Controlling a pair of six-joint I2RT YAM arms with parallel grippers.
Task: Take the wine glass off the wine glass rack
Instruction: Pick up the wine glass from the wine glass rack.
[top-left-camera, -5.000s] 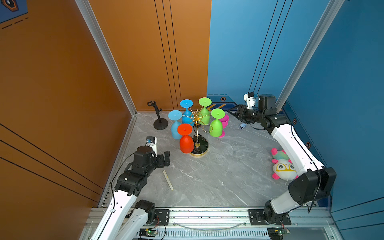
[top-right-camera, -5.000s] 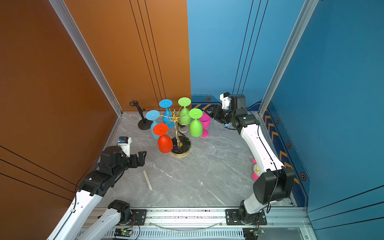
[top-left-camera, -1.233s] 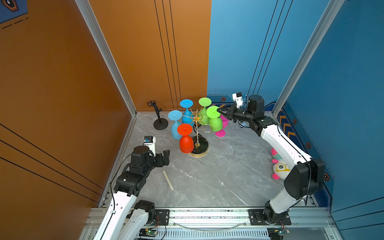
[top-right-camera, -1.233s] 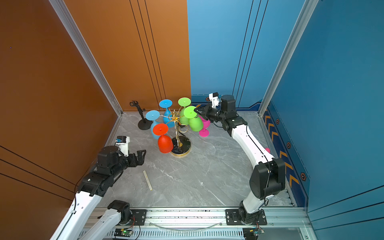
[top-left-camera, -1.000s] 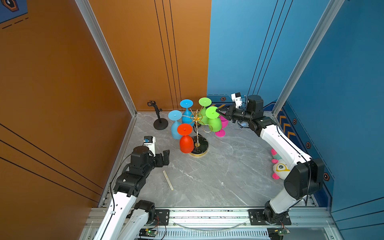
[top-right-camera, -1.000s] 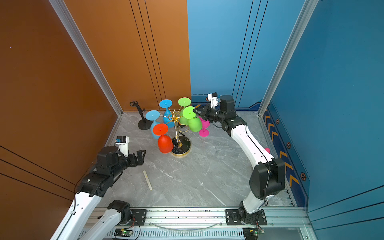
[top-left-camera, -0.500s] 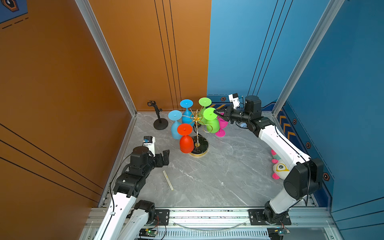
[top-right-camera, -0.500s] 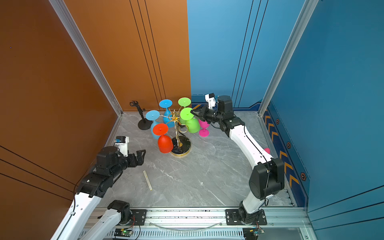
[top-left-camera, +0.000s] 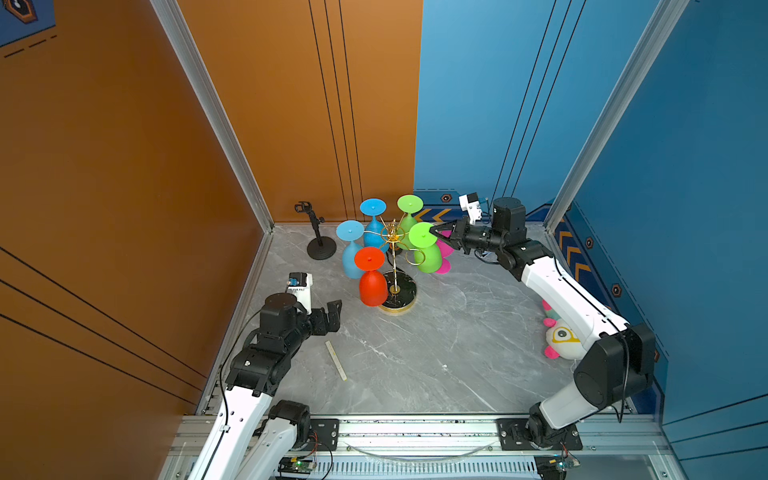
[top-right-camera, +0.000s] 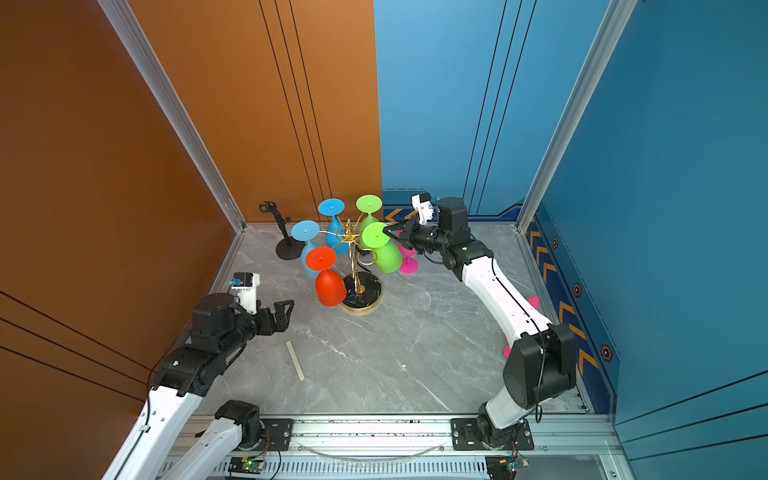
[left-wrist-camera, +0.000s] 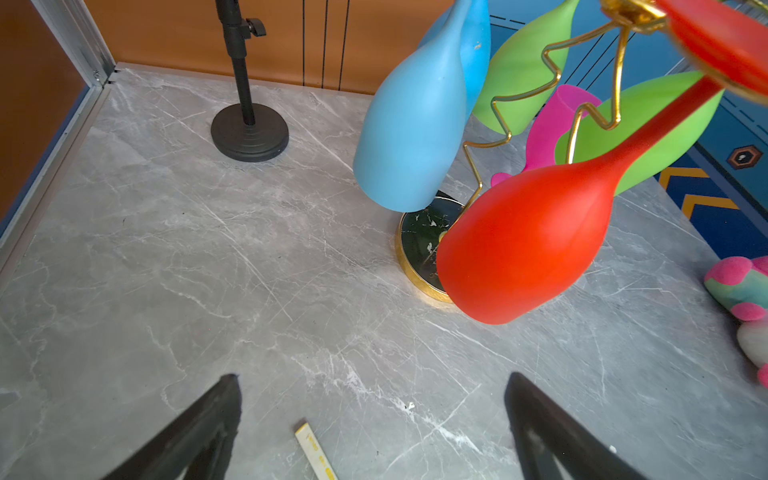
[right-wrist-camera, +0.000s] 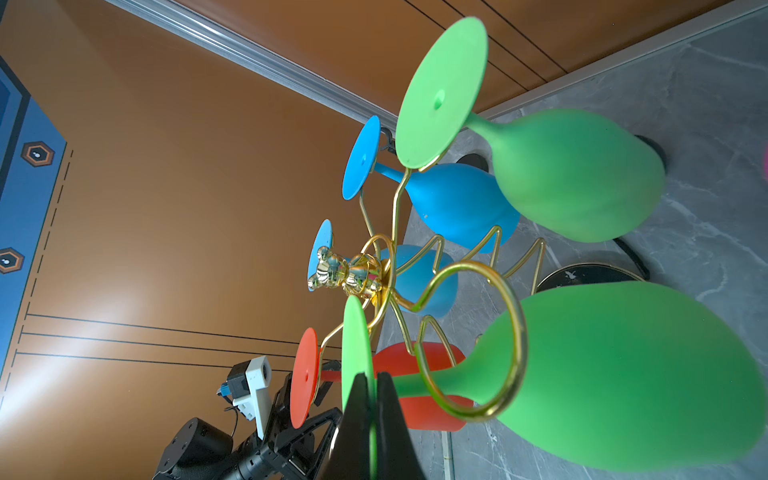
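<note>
A green glass (top-left-camera: 427, 254) hangs bowl-down and tilted on the rack (top-left-camera: 394, 237), with its flat foot (right-wrist-camera: 355, 345) uppermost. The right jaws are closed tight on the rim of that foot, pinching it edge-on. This is probably because the thin disc is the one part that stands clear of the wire. Just past the jaws, the stem (right-wrist-camera: 436, 384) runs through a gold ring (right-wrist-camera: 517, 316), so the glass is not yet off the rack. By my reading it must slide sideways out of the ring to come free. Whether the ring's gap faces the jaws I cannot tell.

Beyond the right jaws, around the gold hub, hang a second green glass (top-left-camera: 409, 204), two blue glasses (top-left-camera: 351, 259) and a red glass (top-left-camera: 371, 286). Below these jaws a pink glass (top-left-camera: 445, 250) sits on the grey surface (top-left-camera: 415, 353).

The left jaws stand wide and empty, high over the surface and well apart from the rack. The red glass is ahead of them and a pale strip (left-wrist-camera: 316, 453) lies beneath. They are likely parked out of the way.
</note>
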